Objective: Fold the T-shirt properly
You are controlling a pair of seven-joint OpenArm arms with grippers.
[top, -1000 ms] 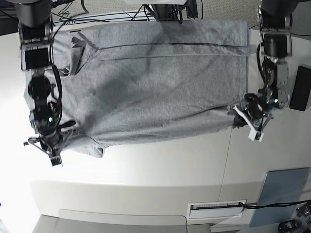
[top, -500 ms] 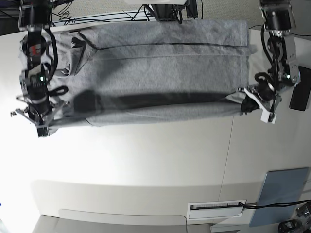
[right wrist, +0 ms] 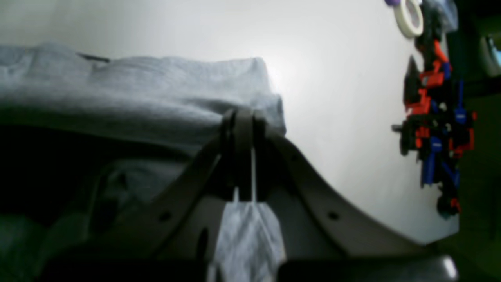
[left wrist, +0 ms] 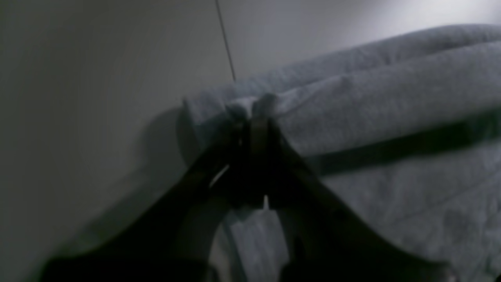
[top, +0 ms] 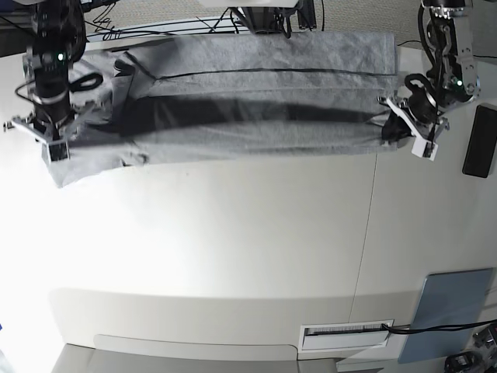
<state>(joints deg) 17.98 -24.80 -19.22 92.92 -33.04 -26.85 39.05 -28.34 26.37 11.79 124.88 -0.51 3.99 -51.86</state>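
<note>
both grippers, left gripper (top: 405,130) at frame right and right gripper (top: 48,134) at frame left, are clamped on the light grey cotton t-shirt (top: 256,101), stretched lengthwise between them across the top of the white table (top: 248,233), equally near.

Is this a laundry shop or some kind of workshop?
Probably a robotics lab: two robot arms each pinch the T-shirt in a hand (left, right) on a white table, cables behind.

Right gripper (right wrist: 243,117) clamped on a bunched corner of grey T-shirt (right wrist: 137,94); a cloth tuft hangs below the jaws. White table (right wrist: 344,78) beyond. Tape roll (right wrist: 408,16) and red-blue-black clutter (right wrist: 434,125) at far edge.
</note>
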